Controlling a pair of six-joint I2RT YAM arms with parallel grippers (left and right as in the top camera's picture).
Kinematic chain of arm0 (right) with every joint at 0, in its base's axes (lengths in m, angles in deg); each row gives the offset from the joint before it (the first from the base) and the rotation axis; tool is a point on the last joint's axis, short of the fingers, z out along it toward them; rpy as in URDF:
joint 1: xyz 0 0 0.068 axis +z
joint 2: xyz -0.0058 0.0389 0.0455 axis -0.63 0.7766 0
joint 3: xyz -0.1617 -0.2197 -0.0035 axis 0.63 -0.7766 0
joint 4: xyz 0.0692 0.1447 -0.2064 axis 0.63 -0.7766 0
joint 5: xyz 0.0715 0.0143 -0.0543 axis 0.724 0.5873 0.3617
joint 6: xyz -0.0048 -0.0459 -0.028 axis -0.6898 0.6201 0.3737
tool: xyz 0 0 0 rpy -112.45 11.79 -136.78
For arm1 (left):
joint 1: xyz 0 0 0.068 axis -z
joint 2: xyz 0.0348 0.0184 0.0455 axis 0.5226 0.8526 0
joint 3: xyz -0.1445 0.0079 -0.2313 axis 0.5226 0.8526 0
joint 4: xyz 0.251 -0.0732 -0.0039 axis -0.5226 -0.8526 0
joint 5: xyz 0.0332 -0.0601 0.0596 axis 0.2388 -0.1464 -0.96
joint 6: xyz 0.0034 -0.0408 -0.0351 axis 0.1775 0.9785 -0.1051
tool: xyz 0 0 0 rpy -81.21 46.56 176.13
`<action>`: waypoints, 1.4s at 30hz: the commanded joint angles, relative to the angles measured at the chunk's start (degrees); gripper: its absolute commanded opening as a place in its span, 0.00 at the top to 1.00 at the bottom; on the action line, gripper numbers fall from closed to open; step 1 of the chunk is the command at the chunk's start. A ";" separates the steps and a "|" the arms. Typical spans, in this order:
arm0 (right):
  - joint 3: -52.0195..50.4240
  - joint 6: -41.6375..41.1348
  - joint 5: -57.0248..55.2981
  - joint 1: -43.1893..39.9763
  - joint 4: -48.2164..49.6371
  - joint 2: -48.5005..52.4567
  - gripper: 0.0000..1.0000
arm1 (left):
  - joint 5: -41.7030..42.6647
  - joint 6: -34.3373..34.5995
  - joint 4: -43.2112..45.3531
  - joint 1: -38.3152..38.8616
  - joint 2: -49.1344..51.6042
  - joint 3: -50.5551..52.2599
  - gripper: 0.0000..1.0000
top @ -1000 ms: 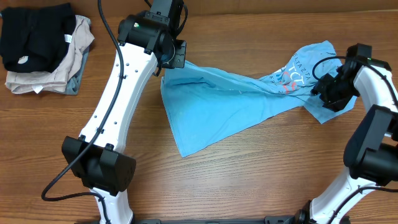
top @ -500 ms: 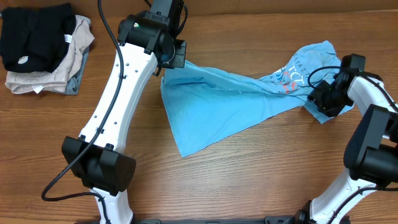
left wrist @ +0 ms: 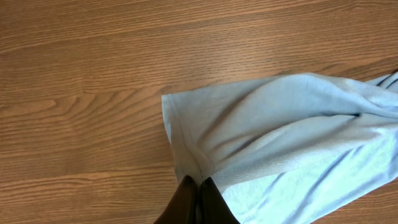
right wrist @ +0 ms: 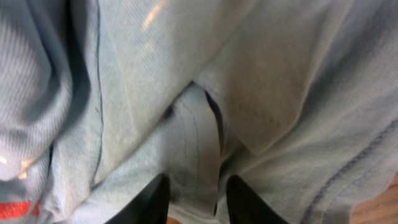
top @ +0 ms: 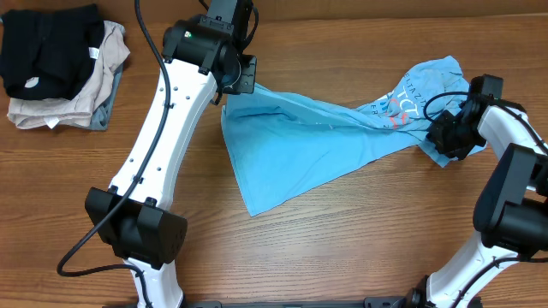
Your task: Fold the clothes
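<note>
- The left fingers [left wrist: 186, 200] are pressed together and clamped on the hem of the light blue T-shirt [top: 308, 141], at one corner of it
- From the left fingers, the T-shirt is spread over the table [top: 342, 248] and stretched out toward the right fingers [right wrist: 152, 198]
- Just past the left fingers the cloth is bunched into soft folds, and bare wood is seen beyond the hem
- The right fingers are held apart, and a fold of the T-shirt is seen between them
- It cannot be told if the cloth is touched by the right fingers
- Blue cloth is seen all around the right fingers, with a bit of red print [right wrist: 12, 208] at one side of them
- White and red lettering [top: 398, 104] is seen on the crumpled end of the T-shirt, just beside the right fingers
- A pointed corner of the T-shirt is laid flat on the table, just in front of the right fingers
- A black garment [top: 47, 47] is piled on a beige garment [top: 96, 73], well apart from the left fingers, on the side away from the T-shirt
</note>
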 commanded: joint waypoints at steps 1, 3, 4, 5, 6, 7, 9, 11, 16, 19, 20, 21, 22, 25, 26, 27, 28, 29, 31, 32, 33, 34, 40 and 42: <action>-0.09 -0.17 -0.52 -0.22 -0.13 -1.16 0.63 | -1.18 -1.33 0.20 -0.33 -0.66 -1.07 0.96; 0.44 -0.15 -0.35 -0.22 -0.50 -1.18 0.63 | -1.16 -1.33 0.20 -0.31 -0.66 -1.07 0.96; 0.59 -0.17 -0.28 -0.22 -0.48 -1.18 0.62 | -1.16 -1.33 0.20 -0.31 -0.66 -1.07 0.96; 0.85 -0.11 -0.02 -0.22 -0.52 -1.20 0.61 | -1.16 -1.33 0.20 -0.31 -0.66 -1.07 0.96; 1.07 0.09 0.33 -0.22 -0.48 -1.22 0.60 | -1.16 -1.31 0.24 -0.31 -0.66 -1.07 0.96; 1.25 0.11 0.31 -0.22 -0.48 -1.20 0.59 | -1.16 -1.31 0.28 -0.31 -0.66 -1.07 0.96; 1.57 0.31 0.31 -0.22 -0.46 -1.20 0.59 | -1.18 -1.31 0.44 -0.31 -0.66 -1.07 0.96; 1.88 0.52 0.31 -0.22 -0.24 -1.22 0.59 | -1.18 -1.33 0.46 -0.31 -0.66 -1.07 0.96; 2.54 1.29 0.33 -0.22 0.55 -1.25 0.56 | -1.18 -1.33 0.66 -0.31 -0.66 -1.07 0.96; 2.54 1.38 0.35 -0.20 1.29 -1.25 0.55 | -1.18 -1.31 0.94 -0.31 -0.66 -1.07 0.96; 2.54 1.38 0.35 -0.13 1.44 -1.25 0.55 | -1.18 -1.33 1.01 -0.31 -0.66 -1.07 0.96; 2.54 1.36 0.35 -0.09 1.46 -1.25 0.55 | -1.18 -1.31 1.07 -0.31 -0.66 -1.07 0.96; 2.54 1.36 0.33 -0.04 1.46 -1.25 0.56 | -1.18 -1.31 1.11 -0.31 -0.66 -1.05 0.96; 2.51 1.36 0.28 0.26 1.27 -1.22 0.62 | -1.18 -1.31 1.29 -0.31 -0.66 -1.07 0.96; 2.51 1.36 0.28 0.33 1.27 -1.22 0.64 | -1.18 -1.33 1.33 -0.31 -0.66 -1.07 0.96; 2.51 1.33 0.28 0.37 1.27 -1.22 0.67 | -1.18 -1.33 1.38 -0.31 -0.66 -1.07 0.96; 2.51 1.33 0.28 0.39 1.27 -1.22 0.69 | -1.18 -1.33 1.38 -0.31 -0.66 -1.07 0.96; 2.51 1.33 0.28 0.39 1.27 -1.22 0.71 | -1.18 -1.31 1.36 -0.31 -0.66 -1.07 0.96; 2.51 1.36 0.28 0.44 1.20 -1.22 0.79 | -1.18 -1.33 1.33 -0.31 -0.66 -1.05 0.96; 2.51 1.33 0.28 0.44 1.16 -1.22 0.81 | -1.18 -1.33 1.31 -0.31 -0.66 -1.05 0.96; 2.51 1.33 0.28 0.44 1.09 -1.22 0.82 | -1.18 -1.33 1.33 -0.31 -0.66 -1.07 0.96; 2.51 1.33 0.28 0.44 1.03 -1.22 0.84 | -1.18 -1.33 1.36 -0.31 -0.66 -1.07 0.96; 2.56 1.38 0.83 0.44 0.42 -1.44 0.96 | -1.42 -1.36 1.79 -0.35 -0.66 -1.07 0.96; 2.99 1.79 2.45 0.44 -0.46 -2.21 0.96 | -2.84 -1.33 2.34 -0.35 -0.70 -1.20 0.96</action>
